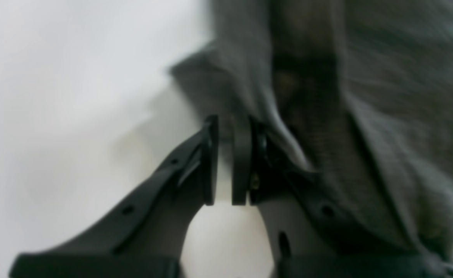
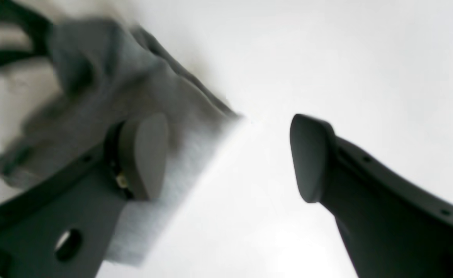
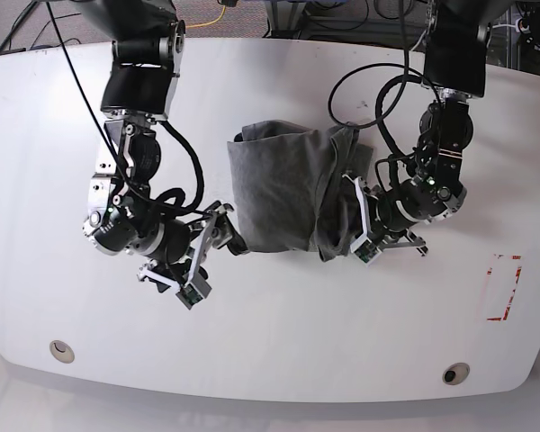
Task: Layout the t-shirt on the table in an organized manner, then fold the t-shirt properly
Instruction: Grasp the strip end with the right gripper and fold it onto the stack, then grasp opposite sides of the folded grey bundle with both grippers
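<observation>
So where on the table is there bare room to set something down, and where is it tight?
Bare: the table along the near edge between the two cable holes, and the far right beside the red tape rectangle. Crowded: the middle, where the t-shirt lies bunched between the right pincer and left pincer.

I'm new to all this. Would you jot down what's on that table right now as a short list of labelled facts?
Surface: white table
Cloth: grey t-shirt, bunched mid-table, not yet laid flat
Left gripper: nearly shut at the shirt's edge; whether it pinches cloth is unclear
Right gripper: open, one finger over the shirt's corner
Marking: red tape rectangle near one table edge
Holes: two round cable holes along the near edge
</observation>
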